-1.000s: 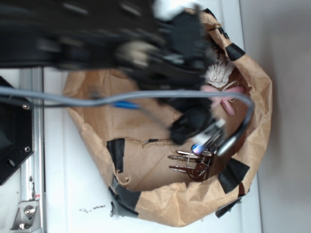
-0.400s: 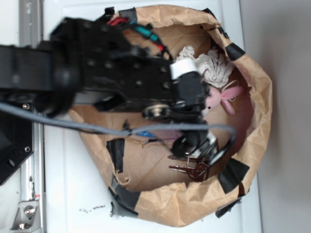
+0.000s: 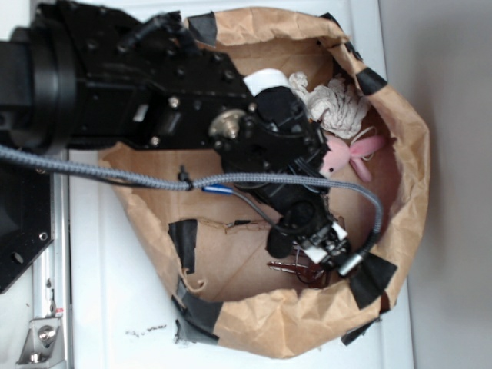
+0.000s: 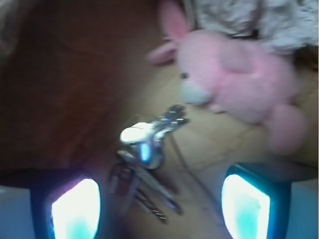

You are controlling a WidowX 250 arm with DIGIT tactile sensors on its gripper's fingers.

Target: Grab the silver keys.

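Note:
The silver keys (image 4: 149, 159) lie on the brown paper floor of the bag, a bunch on a ring, between and just ahead of my two glowing fingertips. My gripper (image 4: 159, 209) is open, its pads (image 4: 75, 209) wide apart, nothing held. In the exterior view the gripper (image 3: 319, 246) hangs low over the keys (image 3: 296, 269), which mostly hide under it near the bag's lower right wall.
A pink plush bunny (image 4: 234, 79) lies beyond the keys, also seen as a pink toy (image 3: 350, 157) in the exterior view. A white rag (image 3: 334, 104) sits behind it. The crumpled brown paper bag (image 3: 407, 154) with black tape patches rings everything. A grey cable (image 3: 115, 178) crosses the bag.
The arm has swung round and the gripper has dropped lower and right, now sitting right over the keys and hiding most of them. The keys have not moved.

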